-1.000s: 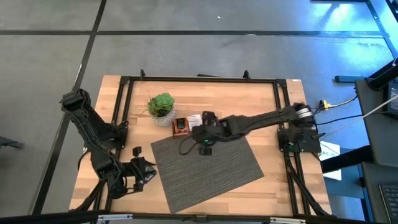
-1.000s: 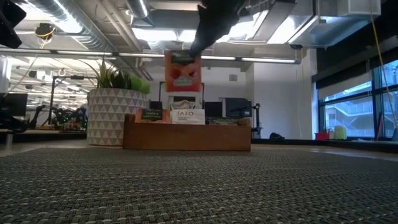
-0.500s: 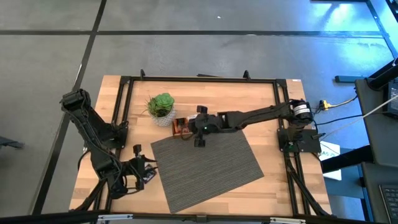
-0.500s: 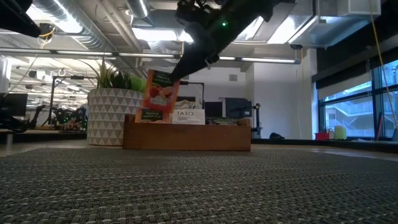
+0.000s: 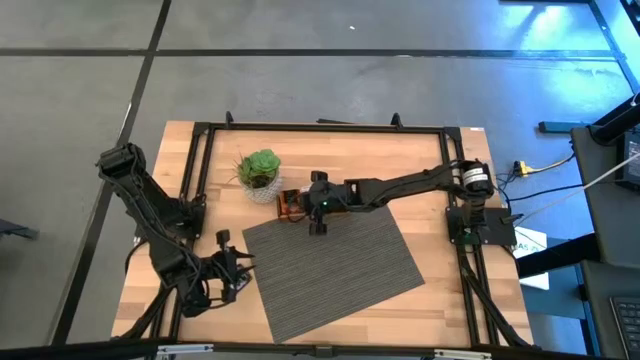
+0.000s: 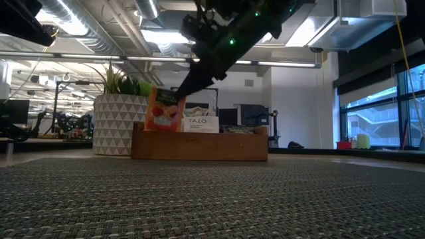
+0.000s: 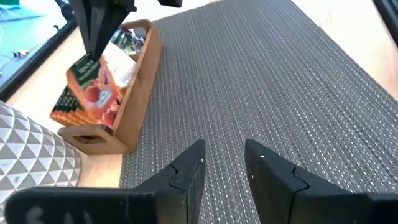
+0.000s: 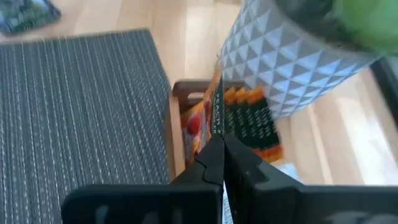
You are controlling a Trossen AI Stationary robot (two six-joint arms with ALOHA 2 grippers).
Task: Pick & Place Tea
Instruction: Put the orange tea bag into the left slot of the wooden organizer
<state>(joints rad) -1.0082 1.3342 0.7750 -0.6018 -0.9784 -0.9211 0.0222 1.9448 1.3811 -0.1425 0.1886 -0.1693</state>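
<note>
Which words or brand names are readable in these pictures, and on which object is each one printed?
"TAZO": on the white sachet standing in the wooden tray.
Smaller lines under it: too small to read.
Orange sachet held by the right gripper: "PEACH" on its green label; smaller print too blurred to read.

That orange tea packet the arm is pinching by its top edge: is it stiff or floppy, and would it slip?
The orange sachet hangs flat and only slightly tilted from the right gripper, so it is probably light and fairly stiff. Pinched by just one edge, it could swivel or slide if bumped against the wooden tray.
</note>
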